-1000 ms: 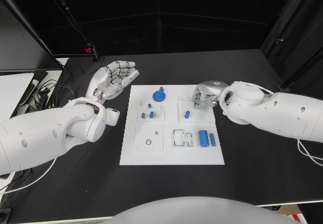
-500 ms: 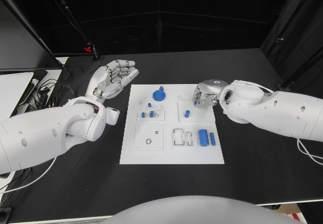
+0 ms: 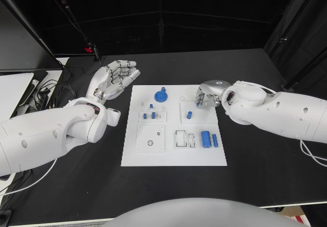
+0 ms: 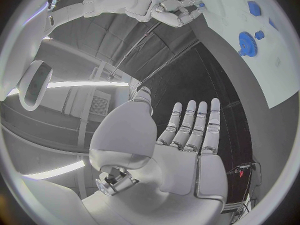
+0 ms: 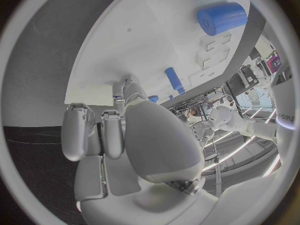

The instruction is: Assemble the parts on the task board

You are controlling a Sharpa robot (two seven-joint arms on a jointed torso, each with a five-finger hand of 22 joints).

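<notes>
- Fingers of the right hand: curled downward over the upper right part of the board. Whether they grip anything cannot be told.
- Fingers of the left hand: straight and apart, holding nothing. The hand is over the table, just beside the board's upper left corner.
- Small peg: stands upright just below the right hand's fingers. Judged light, rigid and smooth. Take hold at its upper end, between thumb and one finger.
- Gear: lies flat near the board's top edge, between the two hands. Judged a hard, thin plastic disc. Take hold by the toothed rim or the raised centre.
- Large cylinder and thin cylinder: lie side by side on the board's right side. Judged light and prone to roll. Grip across the round sides, near mid-length.
</notes>
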